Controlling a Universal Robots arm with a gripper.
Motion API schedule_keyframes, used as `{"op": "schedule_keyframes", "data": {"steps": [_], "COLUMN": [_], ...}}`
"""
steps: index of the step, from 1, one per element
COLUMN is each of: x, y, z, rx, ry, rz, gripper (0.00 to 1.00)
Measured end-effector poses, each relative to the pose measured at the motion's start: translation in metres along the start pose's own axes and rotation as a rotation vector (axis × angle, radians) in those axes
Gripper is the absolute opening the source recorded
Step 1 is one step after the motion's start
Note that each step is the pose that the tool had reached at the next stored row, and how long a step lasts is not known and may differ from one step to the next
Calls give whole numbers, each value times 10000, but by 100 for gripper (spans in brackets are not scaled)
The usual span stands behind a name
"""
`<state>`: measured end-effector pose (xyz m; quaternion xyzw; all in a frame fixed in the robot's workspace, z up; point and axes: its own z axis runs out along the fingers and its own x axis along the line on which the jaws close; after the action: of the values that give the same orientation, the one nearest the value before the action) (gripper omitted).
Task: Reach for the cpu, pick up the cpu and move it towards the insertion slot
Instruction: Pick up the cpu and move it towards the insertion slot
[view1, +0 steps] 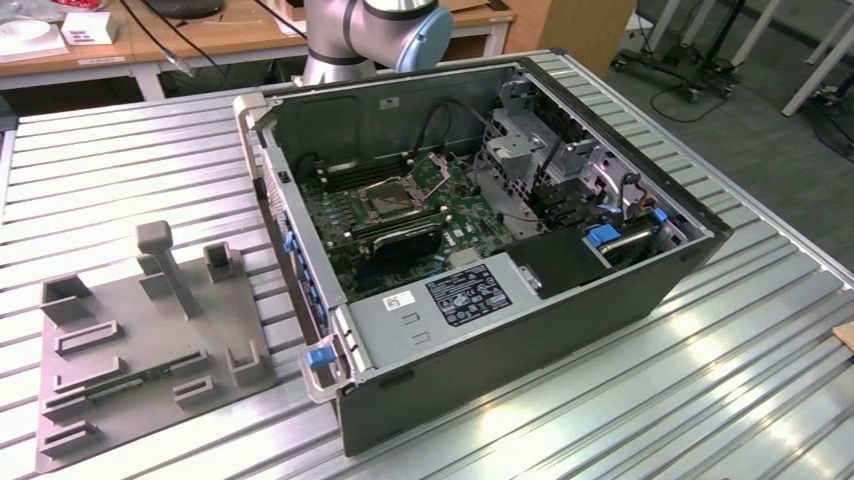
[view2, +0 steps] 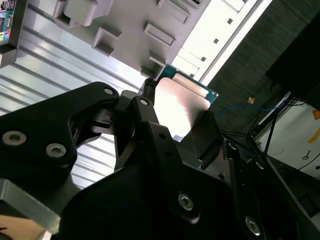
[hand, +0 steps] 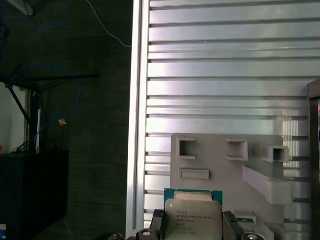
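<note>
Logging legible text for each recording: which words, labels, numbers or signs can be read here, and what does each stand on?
Nothing can be quoted; all print is too small or blurred to read.
cpu, metal top, first wrist view: several lines of dark print, unreadable.
dark label on the grey metal box, exterior view: white print and symbols, unreadable.
white sticker beside that label: blurred, unreadable.

Cpu (hand: 193, 216): pale silver lid, teal-green border. Parts holder (hand: 225, 165): matt grey. Table (hand: 225, 75): silvery, parallel ribbed stripes. Case tabs (view1: 318, 357): blue.
</note>
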<state>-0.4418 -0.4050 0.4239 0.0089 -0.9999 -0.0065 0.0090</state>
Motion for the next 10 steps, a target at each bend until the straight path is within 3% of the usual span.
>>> {"op": "schedule_keyframes", "data": {"steps": [6,10], "x": [0,2], "y": [-19,-117], "z": [38,87], "rx": [-12,-43], "ry": [0,-3], "rz": [-3,-6], "gripper": [54,54]}}
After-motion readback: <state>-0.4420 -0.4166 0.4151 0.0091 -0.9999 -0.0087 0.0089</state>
